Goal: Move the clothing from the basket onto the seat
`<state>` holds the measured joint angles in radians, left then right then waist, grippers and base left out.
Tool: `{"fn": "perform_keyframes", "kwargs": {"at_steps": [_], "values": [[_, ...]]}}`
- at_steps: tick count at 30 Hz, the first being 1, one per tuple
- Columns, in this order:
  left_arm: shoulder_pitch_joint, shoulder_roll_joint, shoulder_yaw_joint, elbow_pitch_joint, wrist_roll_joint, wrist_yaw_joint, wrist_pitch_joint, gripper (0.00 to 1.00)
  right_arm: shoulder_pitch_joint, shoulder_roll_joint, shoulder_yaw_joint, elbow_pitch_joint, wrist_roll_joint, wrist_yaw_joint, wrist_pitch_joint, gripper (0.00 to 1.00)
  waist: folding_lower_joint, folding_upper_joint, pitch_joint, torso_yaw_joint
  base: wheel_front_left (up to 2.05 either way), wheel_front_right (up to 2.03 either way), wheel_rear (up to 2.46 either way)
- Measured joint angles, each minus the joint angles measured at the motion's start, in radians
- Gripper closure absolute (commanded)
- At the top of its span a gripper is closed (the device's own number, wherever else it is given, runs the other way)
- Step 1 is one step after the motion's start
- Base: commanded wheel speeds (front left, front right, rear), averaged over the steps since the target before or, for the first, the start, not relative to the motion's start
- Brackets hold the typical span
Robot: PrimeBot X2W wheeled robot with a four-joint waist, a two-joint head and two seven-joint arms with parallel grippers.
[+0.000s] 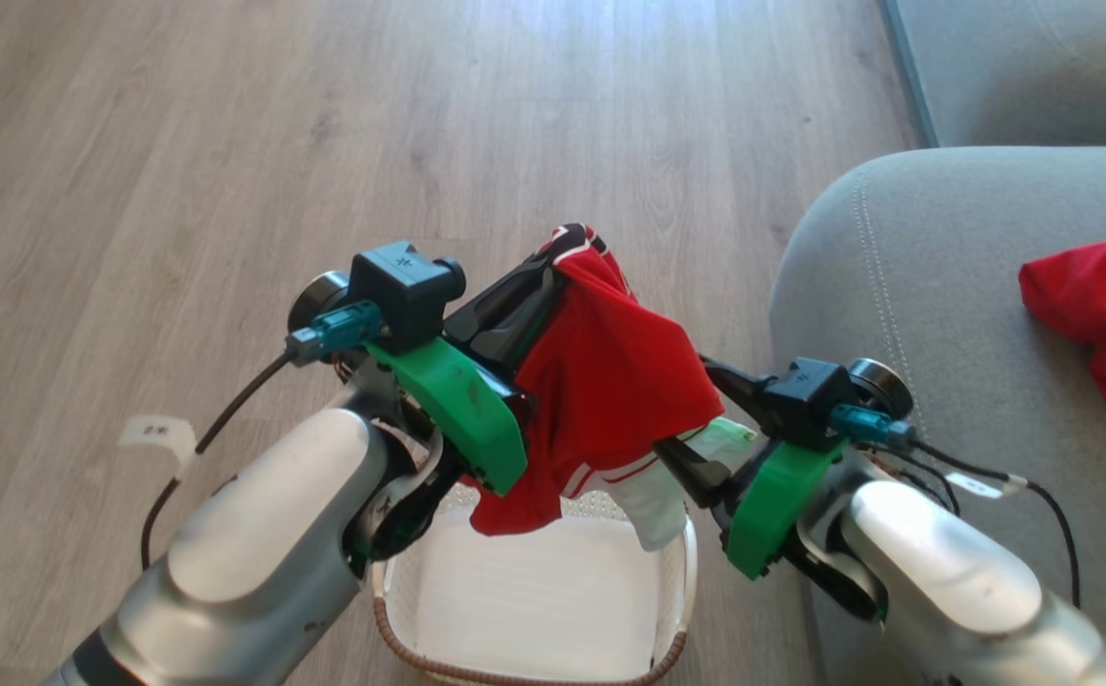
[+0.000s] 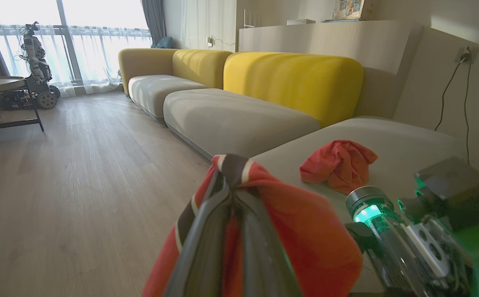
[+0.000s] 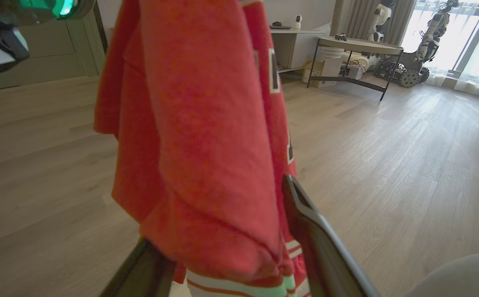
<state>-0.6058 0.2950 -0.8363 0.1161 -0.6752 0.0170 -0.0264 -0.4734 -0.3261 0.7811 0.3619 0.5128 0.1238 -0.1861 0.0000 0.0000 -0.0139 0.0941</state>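
My left gripper [image 1: 553,262] is shut on the collar of the red jersey [image 1: 610,381], which hangs from it above the white basket [image 1: 674,653]. In the left wrist view the striped collar [image 2: 233,165] is pinched between the fingertips. My right gripper [image 1: 681,402] is open beside the hanging cloth. The right wrist view shows the jersey [image 3: 206,144] draped between its two spread fingers [image 3: 317,235]. The grey seat [image 1: 943,314] is to the right, and a plain red shirt [image 1: 1100,305] lies crumpled on it [image 2: 338,165].
Wooden floor [image 1: 229,143] stretches ahead and to the left. More grey cushions with yellow backs [image 2: 293,78] run along the wall. A round table [image 3: 359,43] and other robots [image 3: 425,37] stand far off by the windows.
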Motion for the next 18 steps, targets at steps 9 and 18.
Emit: {"fn": "perform_keyframes", "kwargs": {"at_steps": [9,18], "values": [[-0.002,-0.01,-0.024,0.005,-0.004,-0.008,0.008,1.0,-0.081,0.04,0.096,0.116,0.073,0.0,-0.04,0.0,0.0,0.0,-0.005,0.022,0.0,0.0,0.0],[-0.002,-0.007,-0.026,0.011,-0.007,-0.007,0.008,1.0,-0.1,0.062,0.131,0.148,0.115,0.0,-0.062,1.0,0.0,0.0,-0.006,0.016,0.0,0.0,0.0]]}}
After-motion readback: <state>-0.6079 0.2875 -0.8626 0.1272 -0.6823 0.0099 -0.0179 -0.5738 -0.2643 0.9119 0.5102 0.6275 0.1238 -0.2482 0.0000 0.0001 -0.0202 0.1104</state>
